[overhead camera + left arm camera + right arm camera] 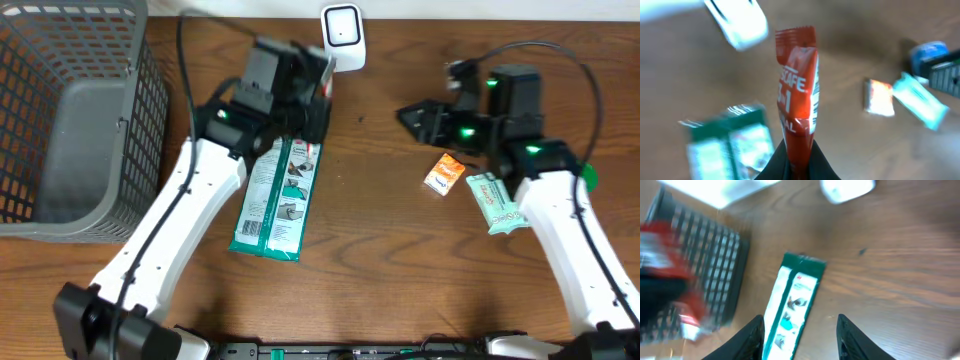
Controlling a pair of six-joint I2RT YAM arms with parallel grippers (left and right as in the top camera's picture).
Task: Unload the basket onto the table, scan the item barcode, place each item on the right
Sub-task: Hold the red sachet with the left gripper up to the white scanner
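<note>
Sachet [796, 90] stands clamped between left jaws.

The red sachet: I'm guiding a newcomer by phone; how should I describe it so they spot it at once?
On the wooden table, look beside the white scanner at the far edge, where the left hand is shut on the red sachet. It is the only red packet and the only one held up; the green package, orange packet and pale green packet lie flat.
</note>
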